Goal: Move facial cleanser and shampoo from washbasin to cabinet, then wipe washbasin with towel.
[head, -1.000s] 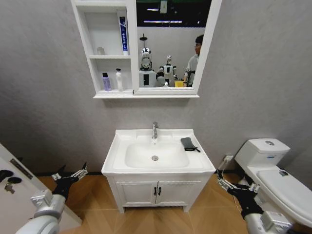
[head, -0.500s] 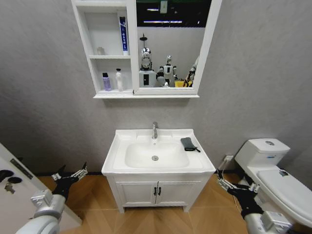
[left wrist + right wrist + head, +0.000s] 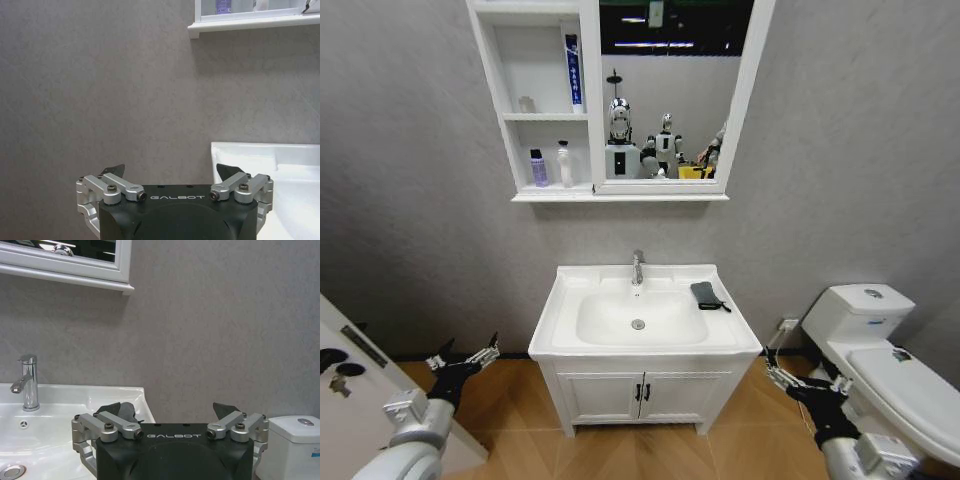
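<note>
The white washbasin (image 3: pixel 553 310) stands in the middle of the head view, with a chrome tap (image 3: pixel 638 267) at its back. The dark towel (image 3: pixel 707 295) lies folded on its right rim. Up on the wall, the cabinet (image 3: pixel 510 130) holds a purple bottle (image 3: pixel 537 167) and a white bottle (image 3: pixel 564 163) on its lowest shelf, and a blue tube (image 3: pixel 573 70) one shelf higher. I cannot tell which of these is the facial cleanser or the shampoo. My left gripper (image 3: pixel 468 352) hangs open, low at the basin's left. My right gripper (image 3: pixel 782 378) hangs open, low at its right.
A white toilet (image 3: pixel 880 350) stands right of the basin, close to my right arm. A two-door cupboard (image 3: pixel 640 395) sits under the basin. A white door panel (image 3: pixel 345 400) is at the lower left. The floor is wood tile.
</note>
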You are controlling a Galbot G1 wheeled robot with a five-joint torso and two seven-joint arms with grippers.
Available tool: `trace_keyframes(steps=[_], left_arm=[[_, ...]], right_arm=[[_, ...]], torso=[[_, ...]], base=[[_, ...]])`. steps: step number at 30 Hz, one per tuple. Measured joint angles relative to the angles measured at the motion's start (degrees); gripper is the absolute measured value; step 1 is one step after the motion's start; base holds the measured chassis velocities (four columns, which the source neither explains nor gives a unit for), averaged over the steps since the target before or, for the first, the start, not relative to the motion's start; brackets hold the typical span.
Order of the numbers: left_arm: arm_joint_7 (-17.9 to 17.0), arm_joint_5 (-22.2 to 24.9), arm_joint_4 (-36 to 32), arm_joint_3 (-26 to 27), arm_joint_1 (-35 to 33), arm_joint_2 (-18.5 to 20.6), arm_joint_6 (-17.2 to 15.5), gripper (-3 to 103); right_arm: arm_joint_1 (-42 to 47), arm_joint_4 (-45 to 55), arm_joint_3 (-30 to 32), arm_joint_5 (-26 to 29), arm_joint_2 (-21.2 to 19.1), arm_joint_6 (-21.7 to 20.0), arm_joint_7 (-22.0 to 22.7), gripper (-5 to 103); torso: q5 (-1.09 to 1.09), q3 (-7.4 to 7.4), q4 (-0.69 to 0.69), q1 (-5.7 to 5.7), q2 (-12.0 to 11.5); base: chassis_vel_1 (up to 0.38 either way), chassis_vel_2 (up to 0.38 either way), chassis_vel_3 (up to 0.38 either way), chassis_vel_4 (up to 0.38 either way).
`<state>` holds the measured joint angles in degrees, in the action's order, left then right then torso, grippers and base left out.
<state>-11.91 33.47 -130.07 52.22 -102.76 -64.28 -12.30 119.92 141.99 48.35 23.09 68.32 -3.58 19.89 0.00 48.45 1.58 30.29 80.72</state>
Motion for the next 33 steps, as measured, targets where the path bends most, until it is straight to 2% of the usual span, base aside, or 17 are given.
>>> trace_keyframes(steps=[33], left_arm=[[0.0, 0.0, 0.0, 0.0, 0.0, 0.0, 0.0, 100]], right_arm=[[0.0, 0.0, 0.0, 0.0, 0.0, 0.0, 0.0, 100]], torso=[[0.0, 0.0, 0.0, 0.01, 0.0]], base=[[0.0, 0.0, 0.0, 0.0]])
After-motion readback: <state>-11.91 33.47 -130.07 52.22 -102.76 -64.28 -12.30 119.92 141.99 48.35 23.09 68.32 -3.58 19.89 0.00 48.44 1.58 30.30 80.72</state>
